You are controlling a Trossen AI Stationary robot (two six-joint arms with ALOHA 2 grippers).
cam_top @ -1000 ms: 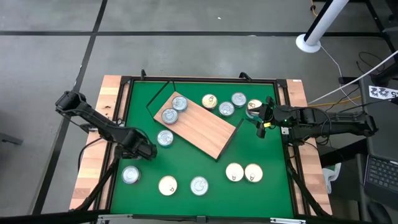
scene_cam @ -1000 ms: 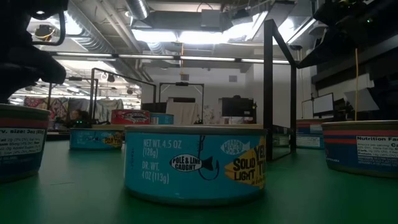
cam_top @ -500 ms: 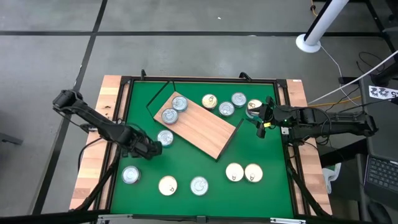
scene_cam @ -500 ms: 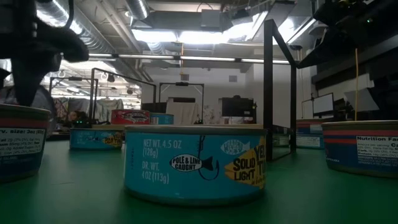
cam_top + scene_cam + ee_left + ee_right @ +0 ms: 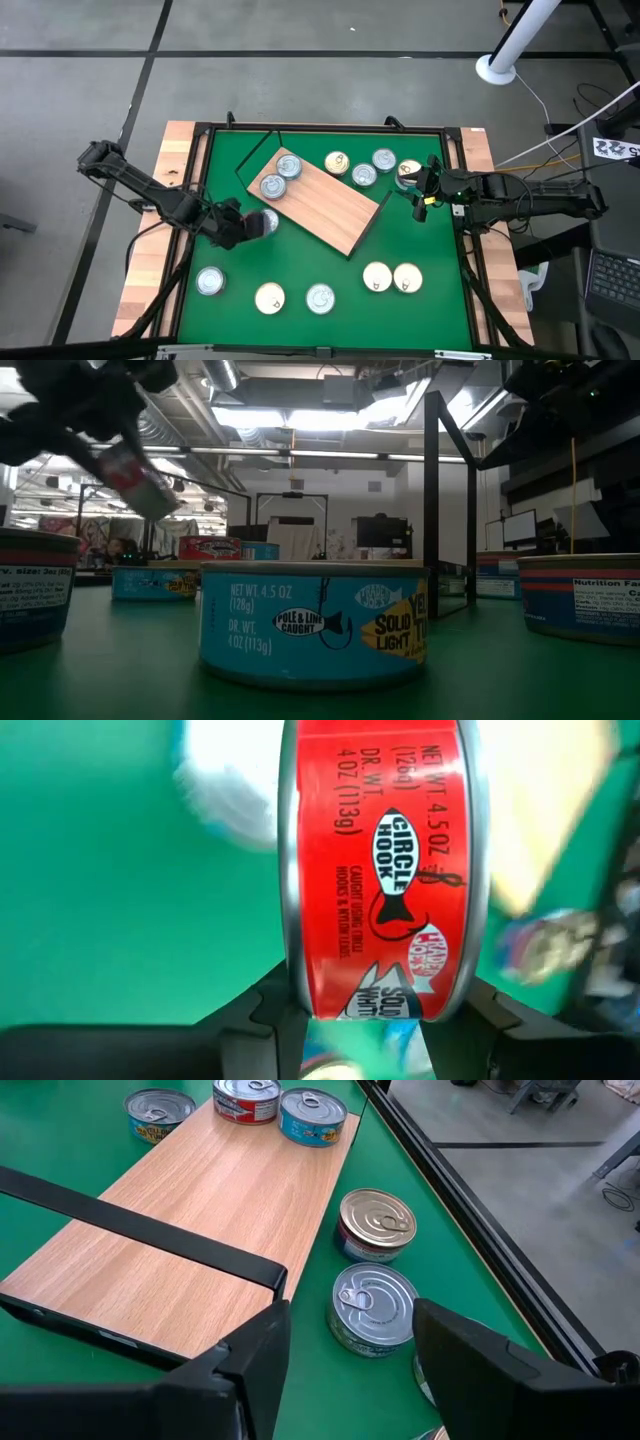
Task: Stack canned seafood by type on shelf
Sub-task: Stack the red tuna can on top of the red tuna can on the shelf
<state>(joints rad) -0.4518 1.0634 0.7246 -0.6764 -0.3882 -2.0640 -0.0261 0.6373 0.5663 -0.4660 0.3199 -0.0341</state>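
Note:
My left gripper [image 5: 240, 226] is shut on a red-labelled tin [image 5: 385, 870], raised above the green mat just left of the shelf [image 5: 335, 205]; the low view shows this tin [image 5: 135, 475] tilted in the air. Two tins [image 5: 288, 166] [image 5: 272, 186] stand on the shelf's far left end. My right gripper [image 5: 420, 196] hangs open over the mat at the shelf's right end, nothing between its fingers [image 5: 250, 1370]. Below it stands a gold-lidded tin [image 5: 372, 1308] [image 5: 377, 1223]. My left gripper pinches the red tin between its two fingers [image 5: 262, 1020], one on each flat end close to the rim [image 5: 292, 985]. The label side faces the wrist camera. The tin is lifted clear of the mat and sits tilted in the hold.
Several tins stand on the mat beyond the shelf's far right [image 5: 364, 175]. Three more stand near the front left [image 5: 209, 282] and two at the front right [image 5: 392, 277]. A dark frame [image 5: 205, 150] and pale wooden rails [image 5: 150, 260] border the mat.
My left gripper has reached the tin lying on the mat beside the shelf's left side, taken hold of it and risen while its wrist turned. The tin, flat on the mat before, is now lifted clear and tilted.

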